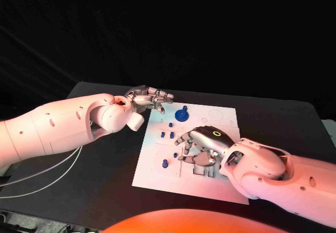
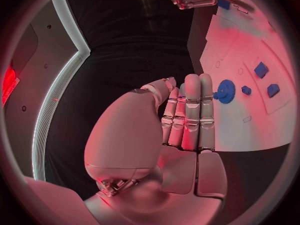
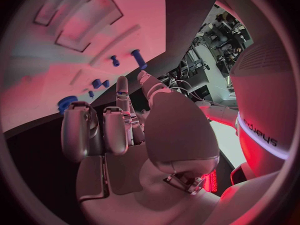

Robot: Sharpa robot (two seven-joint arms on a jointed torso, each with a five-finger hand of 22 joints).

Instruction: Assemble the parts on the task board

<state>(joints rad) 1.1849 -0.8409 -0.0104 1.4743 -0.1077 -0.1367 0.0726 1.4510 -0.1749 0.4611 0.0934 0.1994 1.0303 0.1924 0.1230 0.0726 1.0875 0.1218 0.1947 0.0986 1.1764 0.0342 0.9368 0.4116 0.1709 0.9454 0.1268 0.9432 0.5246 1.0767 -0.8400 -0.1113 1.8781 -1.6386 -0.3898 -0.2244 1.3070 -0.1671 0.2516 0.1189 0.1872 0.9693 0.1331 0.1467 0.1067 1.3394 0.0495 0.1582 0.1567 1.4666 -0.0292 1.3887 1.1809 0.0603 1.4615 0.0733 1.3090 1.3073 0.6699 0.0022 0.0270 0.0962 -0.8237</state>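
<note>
L. hand (image 1: 145, 100), fingers straight, together, grasping nothing, at board's (image 1: 223, 187) far-left corner beside blue gear (image 1: 182, 115). R. hand (image 1: 201, 144), fingers curled, empty, over board centre.

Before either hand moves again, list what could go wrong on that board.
1. The right hand hovers well above the task board with fingers curled; it may knock the small blue parts out of place on the way down.
2. The left hand sits at the board's far edge, close to the blue gear; a sweep could bump it.
3. The right hand hides part of the board in the head view, so placement there may go unchecked.
</note>
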